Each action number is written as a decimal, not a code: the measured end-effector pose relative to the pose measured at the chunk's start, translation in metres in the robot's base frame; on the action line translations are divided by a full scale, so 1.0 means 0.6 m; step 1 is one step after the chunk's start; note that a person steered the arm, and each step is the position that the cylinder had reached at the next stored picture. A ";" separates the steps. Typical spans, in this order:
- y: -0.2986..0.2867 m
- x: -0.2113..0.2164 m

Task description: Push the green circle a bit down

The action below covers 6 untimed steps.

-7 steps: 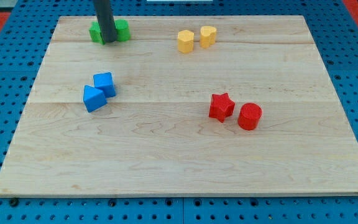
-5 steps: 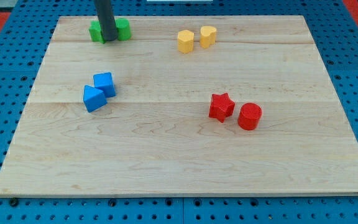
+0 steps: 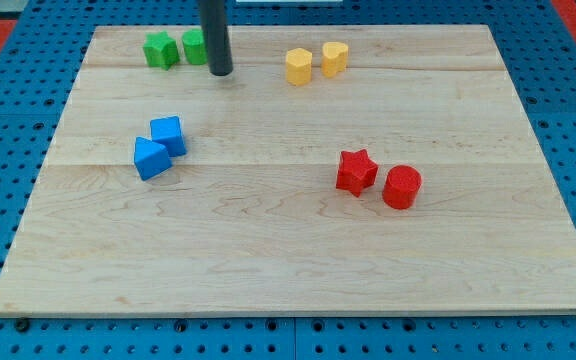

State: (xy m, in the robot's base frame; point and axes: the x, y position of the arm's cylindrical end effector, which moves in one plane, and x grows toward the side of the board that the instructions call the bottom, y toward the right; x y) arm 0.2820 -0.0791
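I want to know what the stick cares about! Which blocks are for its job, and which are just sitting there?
For the job:
my tip
green circle, partly behind the rod, just left of my tip

Just lying about:
other green block
two blue blocks
two yellow blocks
red star
red cylinder

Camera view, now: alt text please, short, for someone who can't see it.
My tip rests on a wooden board just right of two green blocks near the view's top left, partly hiding the right one. Elsewhere: two yellow blocks at top centre, two blue blocks at left, and a red star beside a red cylinder right of centre.
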 end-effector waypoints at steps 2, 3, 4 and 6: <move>0.039 -0.033; 0.039 -0.092; 0.039 -0.119; 0.005 -0.150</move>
State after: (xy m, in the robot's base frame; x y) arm 0.1923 -0.0761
